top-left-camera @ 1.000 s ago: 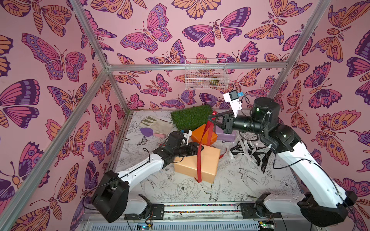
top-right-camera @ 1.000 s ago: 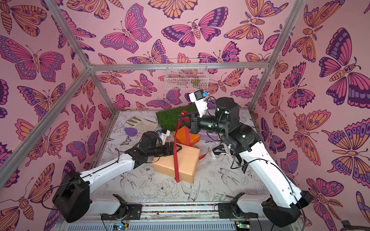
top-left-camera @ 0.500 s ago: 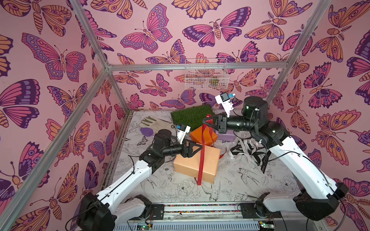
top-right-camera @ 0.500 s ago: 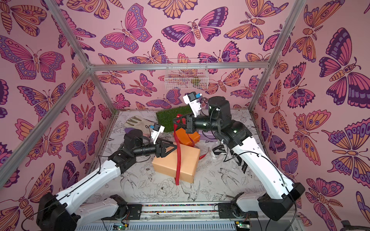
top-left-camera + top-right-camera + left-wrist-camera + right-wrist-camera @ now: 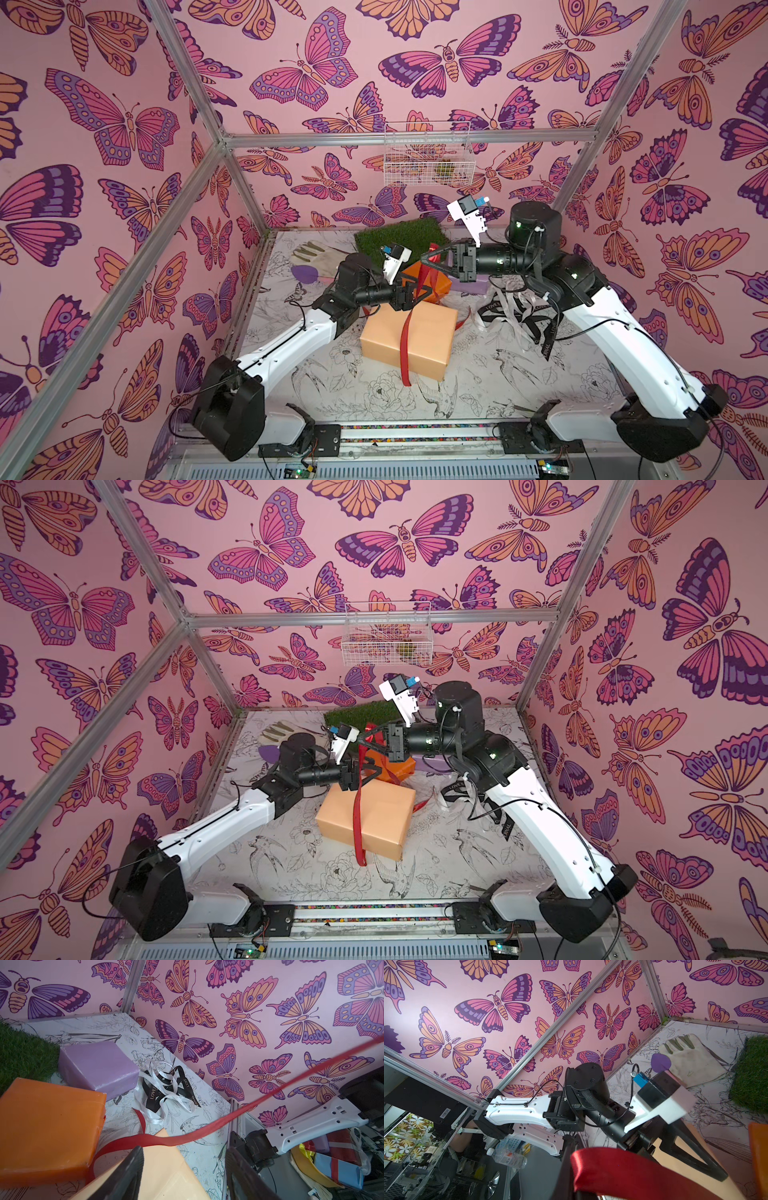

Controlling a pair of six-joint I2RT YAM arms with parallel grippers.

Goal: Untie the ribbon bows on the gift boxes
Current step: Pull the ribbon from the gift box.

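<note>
Right gripper pinching red ribbon aloft | strand slants down to peach box; left gripper, jaws apart, nearest it

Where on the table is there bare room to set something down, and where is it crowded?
Bare: the front strip between the peach box and the base rail, widest toward the right arm. Crowded: the back, with orange box, lilac box, turf mat and glove; loose black and white ribbons litter the right arm's side.
</note>
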